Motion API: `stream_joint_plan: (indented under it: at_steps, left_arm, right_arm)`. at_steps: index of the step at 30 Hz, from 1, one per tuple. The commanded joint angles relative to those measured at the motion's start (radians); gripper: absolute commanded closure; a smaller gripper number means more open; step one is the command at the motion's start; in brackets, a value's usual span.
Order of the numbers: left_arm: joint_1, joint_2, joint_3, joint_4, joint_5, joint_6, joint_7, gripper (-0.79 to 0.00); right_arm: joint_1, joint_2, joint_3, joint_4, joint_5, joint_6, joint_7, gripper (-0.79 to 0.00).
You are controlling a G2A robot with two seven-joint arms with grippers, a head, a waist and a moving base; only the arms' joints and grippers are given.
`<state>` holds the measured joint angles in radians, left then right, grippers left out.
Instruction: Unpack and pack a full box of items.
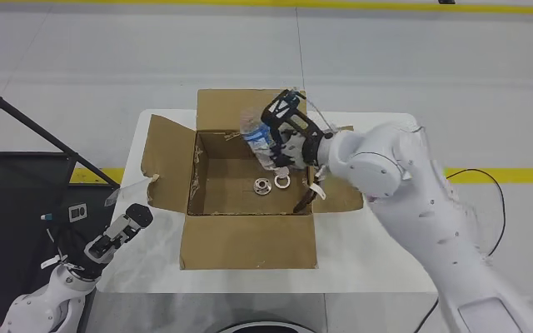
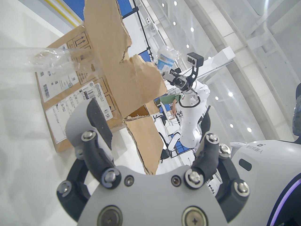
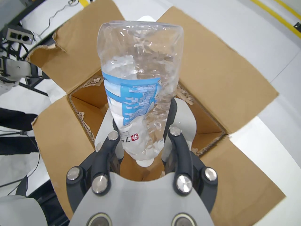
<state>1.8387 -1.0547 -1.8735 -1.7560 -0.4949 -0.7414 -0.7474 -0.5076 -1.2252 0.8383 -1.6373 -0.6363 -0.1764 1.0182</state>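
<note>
One white table (image 1: pixel 375 250) carries an open cardboard box (image 1: pixel 250 241) mid-table, flaps splayed. Crumpled clear bottle (image 3: pixel 138 71) with a blue label hangs over the box's side nearest the table edge away from the robot. It is clamped in the right pincer (image 3: pixel 141 128) by the shoulder just above the cap, base pointing away from the wrist. Looks empty, so likely light, thin-walled, soft and slick. A hard squeeze would buckle it more, so the neck end seems the stiffest, safest hold. Left pincer (image 2: pixel 152 118) is spread wide, empty, by the table's near-left corner. Two small rings (image 1: pixel 262 186) lie on the box floor, just beside each other.
</note>
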Motion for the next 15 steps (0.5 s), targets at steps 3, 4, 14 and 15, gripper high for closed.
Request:
stream_joint_plan:
  at_steps: [3, 4, 14, 15]
  left_arm:
    - [0.000, 0.000, 0.000, 0.000, 0.000, 0.000, 0.000, -0.785]
    - [0.000, 0.000, 0.000, 0.000, 0.000, 0.000, 0.000, -0.785]
    - [0.000, 0.000, 0.000, 0.000, 0.000, 0.000, 0.000, -0.785]
    - [0.000, 0.000, 0.000, 0.000, 0.000, 0.000, 0.000, -0.785]
  right_arm:
    - [0.036, -0.035, -0.118, 0.107, -0.044, -0.004, -0.061, 0.000]
    - [0.047, -0.045, -0.145, 0.133, -0.047, -0.005, -0.065, 0.000]
    - [0.136, -0.126, -0.267, 0.331, -0.024, -0.026, -0.094, 0.000]
    - [0.140, -0.129, -0.268, 0.339, -0.022, -0.030, -0.092, 0.000]
